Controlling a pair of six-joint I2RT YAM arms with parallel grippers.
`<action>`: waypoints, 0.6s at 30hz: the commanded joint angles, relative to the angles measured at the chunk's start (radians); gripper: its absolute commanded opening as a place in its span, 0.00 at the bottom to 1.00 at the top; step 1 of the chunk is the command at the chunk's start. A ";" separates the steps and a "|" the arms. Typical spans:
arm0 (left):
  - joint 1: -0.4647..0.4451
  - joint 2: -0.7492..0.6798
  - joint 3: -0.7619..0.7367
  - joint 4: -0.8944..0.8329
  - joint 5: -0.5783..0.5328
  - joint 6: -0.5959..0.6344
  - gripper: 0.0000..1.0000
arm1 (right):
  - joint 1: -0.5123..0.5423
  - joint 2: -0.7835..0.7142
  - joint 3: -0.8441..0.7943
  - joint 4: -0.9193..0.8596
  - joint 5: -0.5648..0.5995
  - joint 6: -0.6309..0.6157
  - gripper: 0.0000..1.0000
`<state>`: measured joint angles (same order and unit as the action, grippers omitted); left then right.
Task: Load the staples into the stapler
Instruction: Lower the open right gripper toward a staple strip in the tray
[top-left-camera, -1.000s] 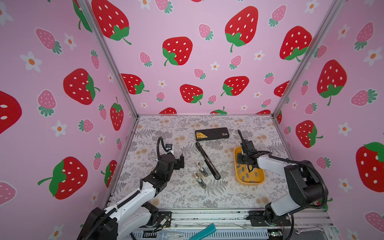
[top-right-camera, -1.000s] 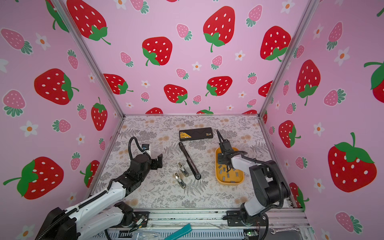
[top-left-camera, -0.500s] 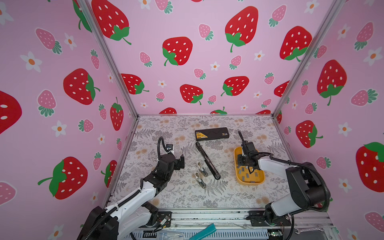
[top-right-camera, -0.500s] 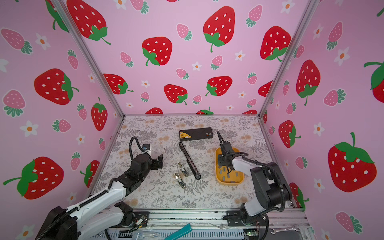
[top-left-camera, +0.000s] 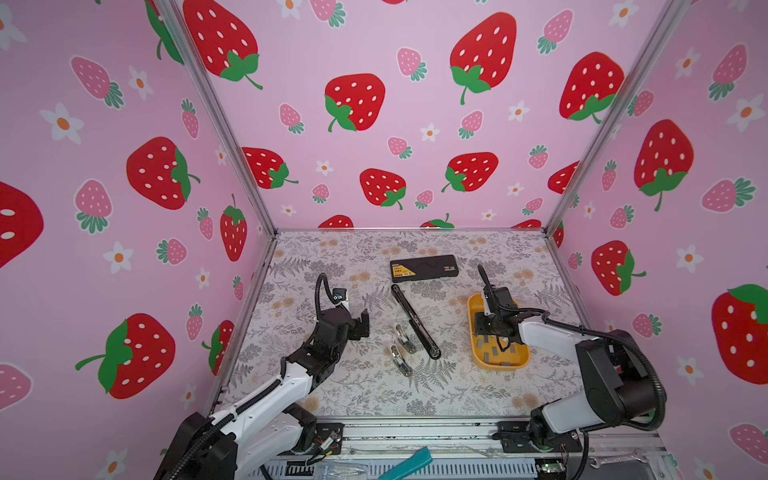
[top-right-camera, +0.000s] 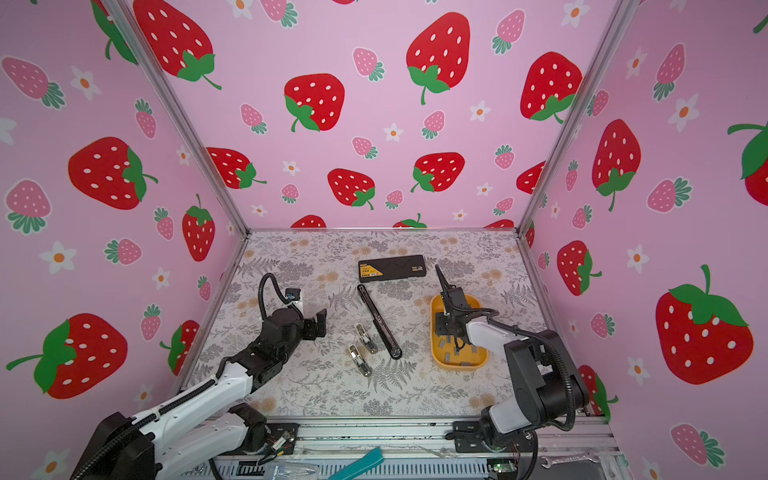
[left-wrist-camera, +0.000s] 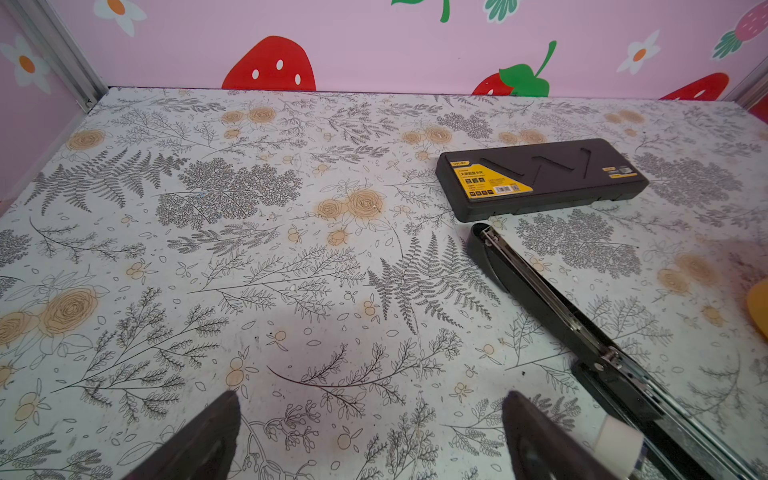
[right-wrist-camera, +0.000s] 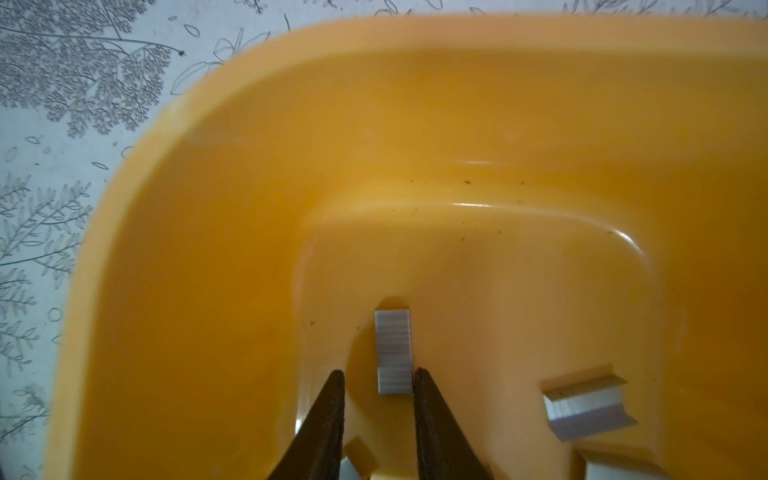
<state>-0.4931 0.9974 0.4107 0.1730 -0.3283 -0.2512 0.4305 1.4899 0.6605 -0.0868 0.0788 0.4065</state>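
Pink walls (top-left-camera: 374, 50) printed with red strawberries enclosed a flat table (top-left-camera: 478, 386) covered in a matte sheet patterned with grey ferns and tan roses.

The left gripper (top-left-camera: 355, 318) hung over the left half of the table. Its dark, tapered fingers (left-wrist-camera: 216, 432) were spread wide with nothing between them.

The right gripper (top-left-camera: 484, 332) pointed down into a tray (top-left-camera: 500, 365) near the right edge. The tray was smooth, glossy yellow-orange plastic, rectangular with rounded corners and a raised rim.

A flat black rectangular box (top-left-camera: 423, 268) with a yellow label and zigzag grooves in its lid lay toward the far edge, about midway across. Just in front of it a long, slim black stapler (top-left-camera: 415, 328) lay opened out flat, running diagonally toward the near edge. A bright metal channel ran along its top in the left wrist view.

Two small shiny metal pieces (top-left-camera: 403, 349) lay side by side just left of the stapler's near end.

The staples (top-left-camera: 496, 353), short grey ribbed metal strips, lay scattered on the tray floor. In the right wrist view the gripper's pointed black fingertips (right-wrist-camera: 419, 386) straddled one strip (right-wrist-camera: 394, 353). One tip sat against the strip's edge, a narrow gap remained at the other, and so the strip was not clamped.
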 joint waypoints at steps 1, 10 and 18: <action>0.004 0.005 0.043 -0.003 0.000 -0.010 0.99 | -0.005 -0.032 0.000 -0.026 0.045 0.010 0.31; 0.005 0.005 0.043 -0.004 -0.005 -0.009 0.99 | -0.002 0.034 0.078 -0.043 0.055 -0.011 0.33; 0.004 0.008 0.046 -0.003 -0.003 -0.014 0.99 | 0.011 0.079 0.094 -0.039 0.065 -0.013 0.32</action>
<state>-0.4931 0.9977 0.4110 0.1734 -0.3286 -0.2520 0.4355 1.5440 0.7341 -0.1062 0.1295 0.3977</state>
